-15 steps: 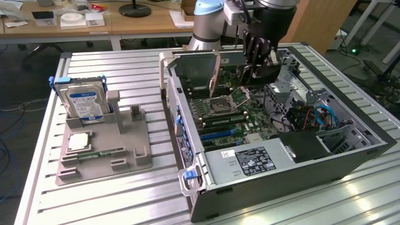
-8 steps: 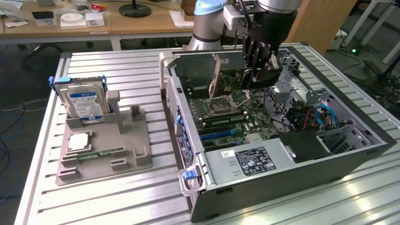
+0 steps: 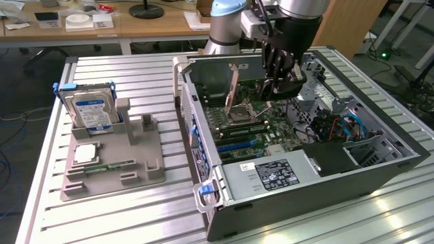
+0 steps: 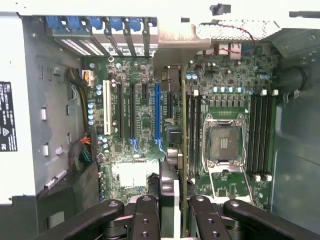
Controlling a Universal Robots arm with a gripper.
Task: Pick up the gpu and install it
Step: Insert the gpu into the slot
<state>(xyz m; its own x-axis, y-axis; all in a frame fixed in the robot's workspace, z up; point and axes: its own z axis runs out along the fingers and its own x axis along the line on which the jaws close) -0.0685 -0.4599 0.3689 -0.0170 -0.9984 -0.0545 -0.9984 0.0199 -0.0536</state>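
Hanging edge-on inside the open computer, the gpu (image 4: 172,137) is clamped between the fingers of the gripper (image 4: 172,220). In the exterior view it sits in the upper centre of the frame, above the board and not yet seated.

To my eye the step in hand is lining it up. The card's long edge should stay parallel to the long blue slot (image 4: 157,112), and its pale bracket should face the row of rear openings with blue latches (image 4: 100,22). From the wrist view the card runs alongside that slot, but I cannot tell whether it is squarely over it. The descent wants to be straight and level, with no twist, because the connector edge is thin and the slot narrow. The grip looks to be near one end, so I'd watch for the free end drooping.

The card is a thin dark board with a black blocky cooler and a bent metal bracket of dull sheen. The green motherboard (image 3: 251,127) beneath it is crowded with small parts, with a square steel-framed empty socket (image 4: 225,142) beside black memory slots (image 4: 260,130). The dark grey sheet-metal case (image 3: 379,168) surrounds it, with a boxy power supply (image 3: 271,175) carrying a label. On the exterior view's left, a matte grey moulded tray (image 3: 146,168) holds an upright silver hard drive (image 3: 91,114) on the ribbed aluminium table (image 3: 135,76).
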